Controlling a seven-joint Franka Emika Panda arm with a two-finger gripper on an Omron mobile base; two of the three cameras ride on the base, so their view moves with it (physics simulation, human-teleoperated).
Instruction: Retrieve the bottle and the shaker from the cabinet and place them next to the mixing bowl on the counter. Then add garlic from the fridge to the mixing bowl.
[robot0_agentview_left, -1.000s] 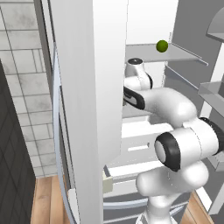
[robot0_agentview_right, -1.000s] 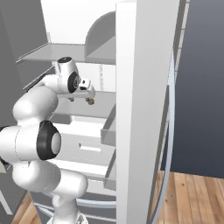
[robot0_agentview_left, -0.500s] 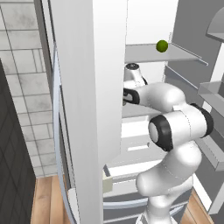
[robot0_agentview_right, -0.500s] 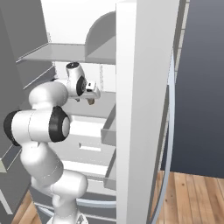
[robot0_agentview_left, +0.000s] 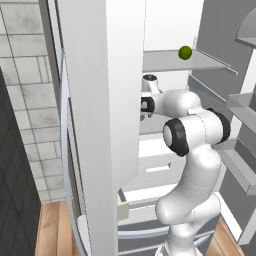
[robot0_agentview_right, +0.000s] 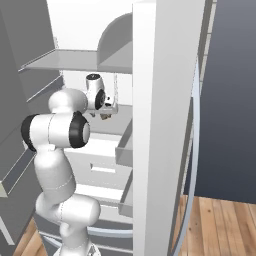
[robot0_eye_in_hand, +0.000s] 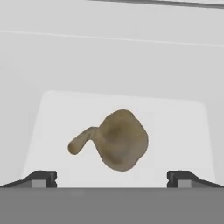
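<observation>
now reaching for the garlic in the fridge

left base view: the arm (robot0_agentview_left: 192, 135) goes into the open fridge, under a shelf (robot0_agentview_left: 170, 61) that carries a small green fruit (robot0_agentview_left: 185, 52). the white fridge door (robot0_agentview_left: 95, 115) stands in front and hides the hand, so from this side i cannot see what it reaches for.

right base view: the gripper (robot0_agentview_right: 105, 116) hangs just above a lower shelf, between the fridge wall and the other door (robot0_agentview_right: 162, 125). something small and brown sits right under it, but it is too small to tell the shape.

hand view: the garlic (robot0_eye_in_hand: 114, 140), a brownish bulb with a short stem to one side, lies on a pale shelf (robot0_eye_in_hand: 48, 118) of the fridge, between the two finger tips (robot0_eye_in_hand: 41, 178) and a bit beyond them. the jaws stand fully apart and hold nothing.

i judge that the step in hand is the last one, to fetch the garlic. the next move calls for a descent until the tips are on both sides of the bulb, then a closing. the bowl, the bottle and the shaker cannot be checked from these views.
</observation>
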